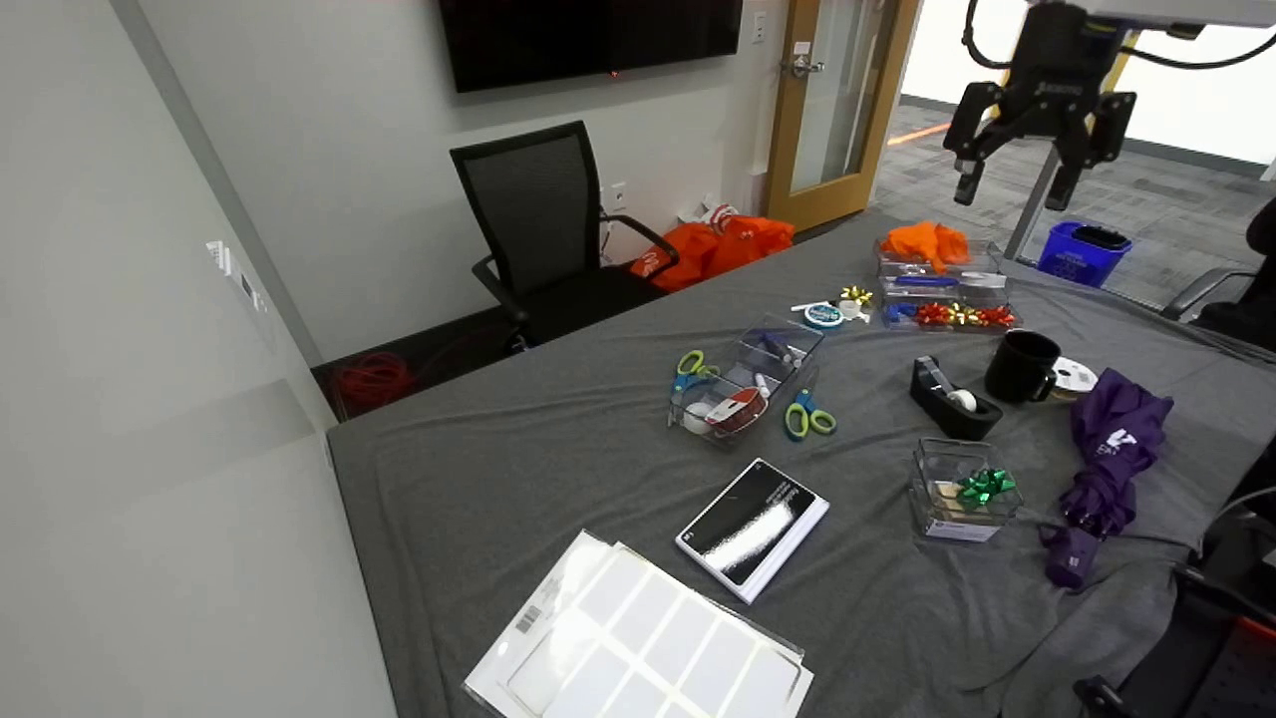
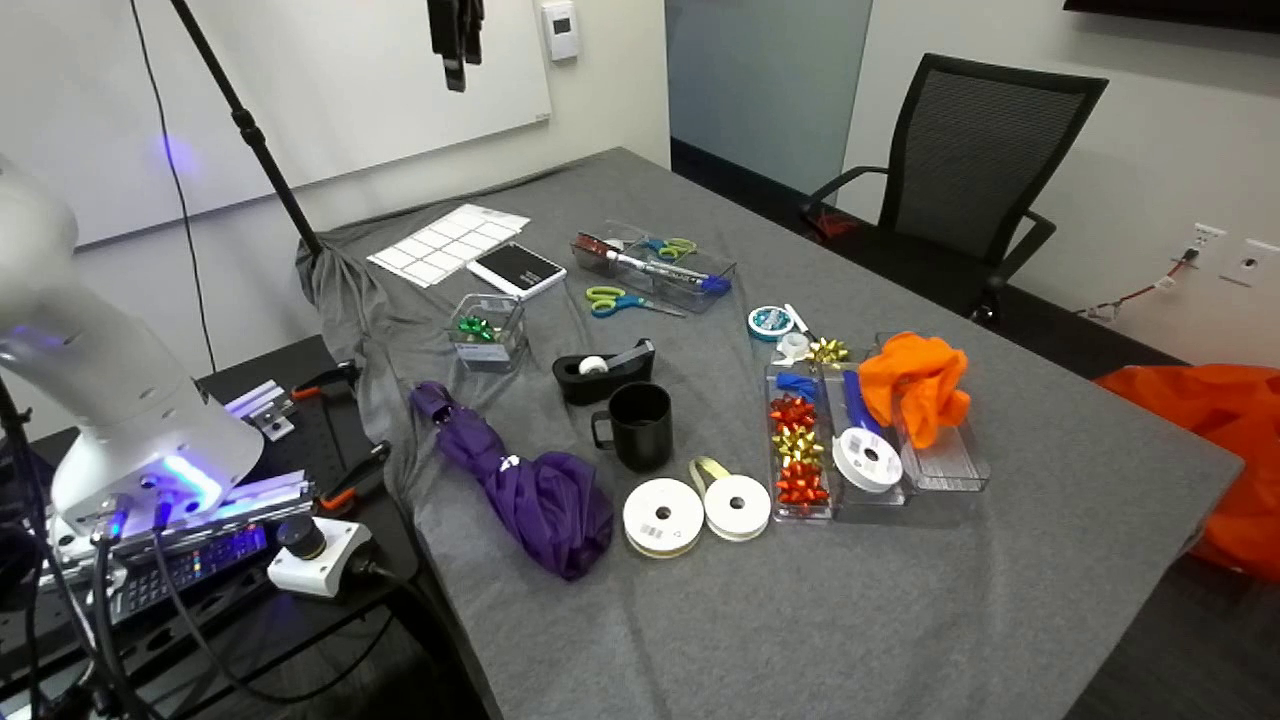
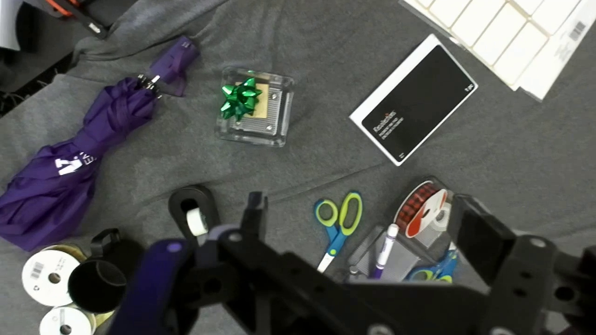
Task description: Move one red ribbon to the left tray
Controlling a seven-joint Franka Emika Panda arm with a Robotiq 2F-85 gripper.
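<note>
Grey tablecloth (image 2: 900, 620) bears, at six o'clock in a clear plastic box (image 2: 805, 514), a red ribbon bow (image 2: 802, 484), likely light, crushable, best pinched low; the black gripper (image 1: 1012, 189) gapes empty

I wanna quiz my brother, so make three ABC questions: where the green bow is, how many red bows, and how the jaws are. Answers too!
1. Where is the green bow?
A. on the umbrella
B. in the small clear tray
C. in the mug

2. How many red bows?
A. two
B. four
C. seven

3. How are the jaws?
A. shut tight
B. pinching scissors
C. apart, holding nothing

1B: the wrist view shows it lying in the tray.
2A: both exterior views show one on each side of a gold bow.
3C: an exterior view shows them spread, gripping nothing.
</note>
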